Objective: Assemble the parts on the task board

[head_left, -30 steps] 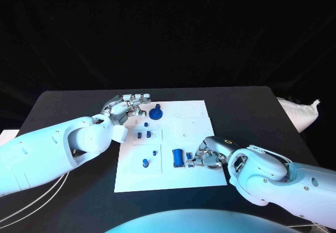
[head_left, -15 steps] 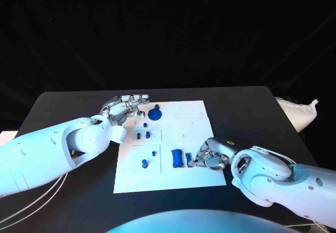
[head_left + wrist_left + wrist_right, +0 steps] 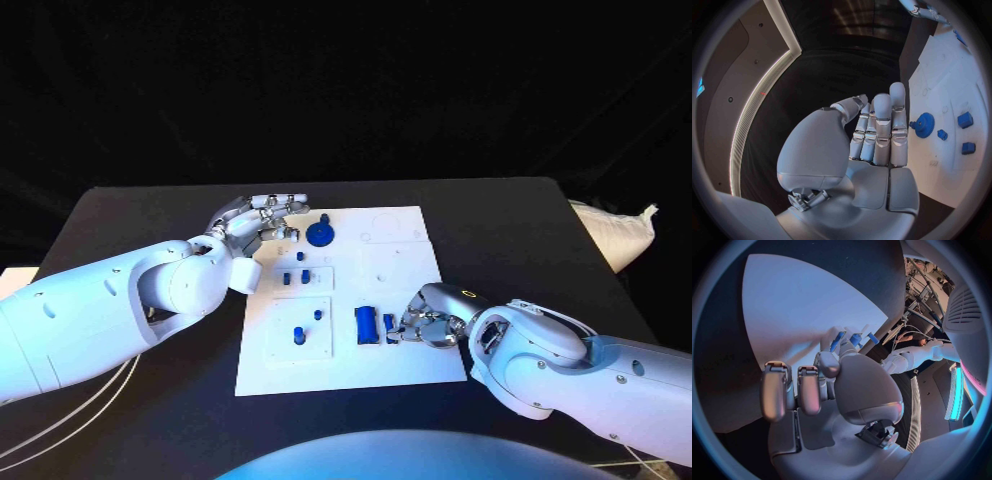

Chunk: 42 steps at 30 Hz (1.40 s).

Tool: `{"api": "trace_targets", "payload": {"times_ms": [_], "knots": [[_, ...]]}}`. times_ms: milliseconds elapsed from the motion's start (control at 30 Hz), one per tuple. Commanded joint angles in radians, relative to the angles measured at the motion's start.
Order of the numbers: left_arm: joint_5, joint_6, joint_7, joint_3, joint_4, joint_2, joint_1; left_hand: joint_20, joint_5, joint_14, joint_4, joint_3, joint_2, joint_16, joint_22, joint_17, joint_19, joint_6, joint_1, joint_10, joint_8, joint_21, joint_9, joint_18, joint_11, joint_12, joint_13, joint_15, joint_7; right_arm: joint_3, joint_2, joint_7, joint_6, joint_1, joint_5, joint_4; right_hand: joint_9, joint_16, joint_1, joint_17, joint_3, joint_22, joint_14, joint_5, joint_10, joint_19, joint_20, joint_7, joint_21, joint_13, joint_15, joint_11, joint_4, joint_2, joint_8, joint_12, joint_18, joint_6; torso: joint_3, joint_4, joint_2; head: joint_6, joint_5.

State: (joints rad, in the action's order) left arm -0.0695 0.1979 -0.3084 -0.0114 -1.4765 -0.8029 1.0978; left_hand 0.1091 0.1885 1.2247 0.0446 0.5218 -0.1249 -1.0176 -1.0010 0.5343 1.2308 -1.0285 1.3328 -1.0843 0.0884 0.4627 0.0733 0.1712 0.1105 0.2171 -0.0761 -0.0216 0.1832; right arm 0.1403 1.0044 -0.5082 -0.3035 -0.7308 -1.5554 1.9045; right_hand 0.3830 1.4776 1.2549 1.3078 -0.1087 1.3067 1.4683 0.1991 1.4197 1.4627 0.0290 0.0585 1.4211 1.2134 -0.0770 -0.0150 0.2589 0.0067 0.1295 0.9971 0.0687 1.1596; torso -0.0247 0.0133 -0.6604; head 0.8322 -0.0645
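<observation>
The white task board (image 3: 397, 265) lies in the middle of the black table. A round blue gear-like part (image 3: 320, 235) sits near its far left corner, and my left hand (image 3: 260, 222) hovers just beside it, fingers extended and holding nothing. In the left wrist view the left hand (image 3: 879, 137) is next to the gear (image 3: 923, 124). My right hand (image 3: 428, 322) hovers at the board's near right edge, its fingertips at a small blue piece (image 3: 389, 327) beside a long blue block (image 3: 366, 323). In the right wrist view the right hand (image 3: 817, 385) reaches to the blue pieces (image 3: 837, 341); any grip is hidden.
Small blue parts (image 3: 296, 277) stand in a raised square at the board's left middle, and another blue part (image 3: 300, 334) sits in the near left square. A white bag (image 3: 617, 232) lies off the table's right edge. Black table (image 3: 519, 230) surrounds the board.
My right hand has shifted slightly at the small blue piece, first toward me and then back. The left hand has barely moved.
</observation>
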Motion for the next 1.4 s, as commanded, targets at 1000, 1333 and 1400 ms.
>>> {"api": "trace_targets", "payload": {"times_ms": [1000, 1333, 1400], "knots": [[-0.024, -0.009, -0.045, 0.000, 0.066, 0.025, -0.004, 0.051, -0.066, -0.237, -0.094, -0.130, 0.009, 0.207, 0.127, -0.126, -0.194, 0.023, -0.101, 0.073, 0.011, -0.187, -0.002, 0.000, 0.033, 0.008, 0.007, -0.048, 0.014, 0.001, -0.041, 0.604, -0.180, -0.133, 0.883, -0.243, -0.011, -0.661, 0.183, -0.631, 0.002, -0.750, -0.132, 0.072, -0.289, -0.307, 0.042, 0.074, -0.594, -0.394, 0.047, 0.059, -0.044, 0.083, -0.059, -0.561, 0.116, -0.153, -0.0034, 0.0149, 0.060, -0.049, -0.009], [-0.068, 0.003, -0.115, 0.000, 0.212, 0.111, -0.032, 0.079, -0.053, -0.183, -0.114, -0.199, 0.059, 0.534, 0.348, -0.298, -0.206, -0.021, -0.020, 0.036, 0.030, -0.351, -0.002, 0.012, 0.021, 0.002, 0.012, -0.059, -0.004, 0.001, -0.189, 0.782, -0.111, -0.190, 1.242, -0.529, -0.037, -0.961, 0.259, -0.779, 0.030, -0.921, -0.184, 0.040, -0.369, -0.315, 0.076, 0.113, -0.842, -0.617, 0.086, 0.103, -0.083, 0.084, -0.058, -0.702, 0.116, -0.213, -0.0065, 0.0244, 0.131, -0.103, -0.012], [-0.072, 0.010, -0.119, 0.001, 0.247, 0.136, -0.037, 0.084, -0.052, -0.173, -0.115, -0.198, 0.060, 0.577, 0.372, -0.311, -0.213, -0.022, -0.011, 0.032, 0.026, -0.368, -0.003, 0.011, 0.022, -0.007, 0.012, -0.063, -0.005, 0.001, -0.218, 0.798, -0.096, -0.193, 1.310, -0.580, -0.048, -1.021, 0.290, -0.810, 0.052, -0.950, -0.206, 0.036, -0.369, -0.328, 0.081, 0.117, -0.886, -0.674, 0.093, 0.110, -0.099, 0.083, -0.061, -0.741, 0.115, -0.211, -0.0073, 0.0259, 0.140, -0.103, -0.010]]}}
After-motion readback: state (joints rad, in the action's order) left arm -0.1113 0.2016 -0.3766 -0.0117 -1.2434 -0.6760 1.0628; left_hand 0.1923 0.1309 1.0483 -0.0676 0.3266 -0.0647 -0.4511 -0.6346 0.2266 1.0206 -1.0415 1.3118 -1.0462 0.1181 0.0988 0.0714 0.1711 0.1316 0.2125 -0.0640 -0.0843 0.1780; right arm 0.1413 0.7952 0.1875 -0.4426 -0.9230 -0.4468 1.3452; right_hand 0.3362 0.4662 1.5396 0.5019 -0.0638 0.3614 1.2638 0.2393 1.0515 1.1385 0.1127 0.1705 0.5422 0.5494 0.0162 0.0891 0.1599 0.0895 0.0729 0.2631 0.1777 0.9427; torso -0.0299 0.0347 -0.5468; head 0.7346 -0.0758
